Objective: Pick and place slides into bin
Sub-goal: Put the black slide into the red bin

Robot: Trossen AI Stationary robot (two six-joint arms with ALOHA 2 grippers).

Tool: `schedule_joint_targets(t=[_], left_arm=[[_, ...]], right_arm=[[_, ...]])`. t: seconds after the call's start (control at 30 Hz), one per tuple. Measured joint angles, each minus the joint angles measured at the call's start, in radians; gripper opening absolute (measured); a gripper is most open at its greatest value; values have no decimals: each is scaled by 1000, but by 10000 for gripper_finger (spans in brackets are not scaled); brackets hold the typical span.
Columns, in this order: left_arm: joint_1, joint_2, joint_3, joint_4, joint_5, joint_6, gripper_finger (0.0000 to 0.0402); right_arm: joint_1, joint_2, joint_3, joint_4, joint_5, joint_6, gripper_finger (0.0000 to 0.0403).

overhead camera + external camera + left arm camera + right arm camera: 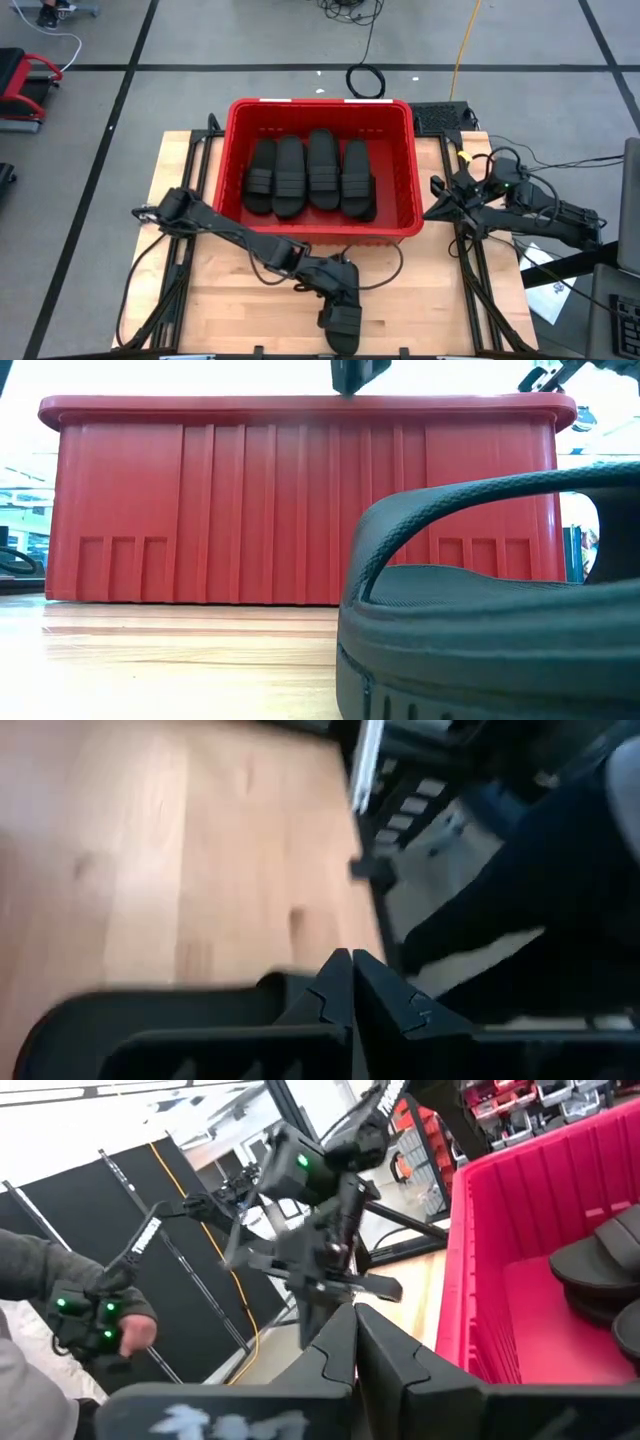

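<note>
Left end effector clenched above table slide, at least five slides in bin, right end effector clenched

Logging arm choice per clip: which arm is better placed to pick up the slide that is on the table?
Left. The left gripper is right over the lone slide at the table's near edge, fingers shut. The right gripper waits beside the bin, farther off.

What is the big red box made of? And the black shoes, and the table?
The bin looks like hard moulded plastic: smooth, evenly red, with ribbed walls and a thick rim. The slides, like the one on the table, seem to be soft matte rubber or foam, dull black with a grainy sole, though the look alone can't settle which. The table looks like pale wood, with visible grain and knots.
</note>
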Motion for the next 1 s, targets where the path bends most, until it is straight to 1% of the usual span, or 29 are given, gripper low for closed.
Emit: schedule_joint_targets(t=[0.1, 0.2, 0.33, 0.57, 0.7, 0.83, 0.9, 1.0], left_arm=[[-2, 23, 1, -61, 38, 23, 23], [-10, 51, -2, -131, 83, 49, 53], [-11, 58, -2, -136, 96, 65, 109], [3, 63, -10, -134, 95, 62, 219], [4, 71, -10, -182, 105, 68, 269], [4, 71, -10, -212, 124, 78, 297], [4, 71, -10, -239, 116, 78, 302], [4, 72, -10, -223, 111, 74, 301]], right_arm=[[0, -1, 0, -2, 0, 7, 0], [0, -1, 0, -1, 0, 25, 0], [0, -1, 0, -3, 0, 17, 0], [0, -10, 0, -91, 57, -110, 0], [0, -24, 0, -128, 81, -171, 0], [0, -35, 0, -170, 120, -208, 0], [0, -38, 0, -174, 122, -211, 0], [0, -39, 0, -174, 130, -210, 0]])
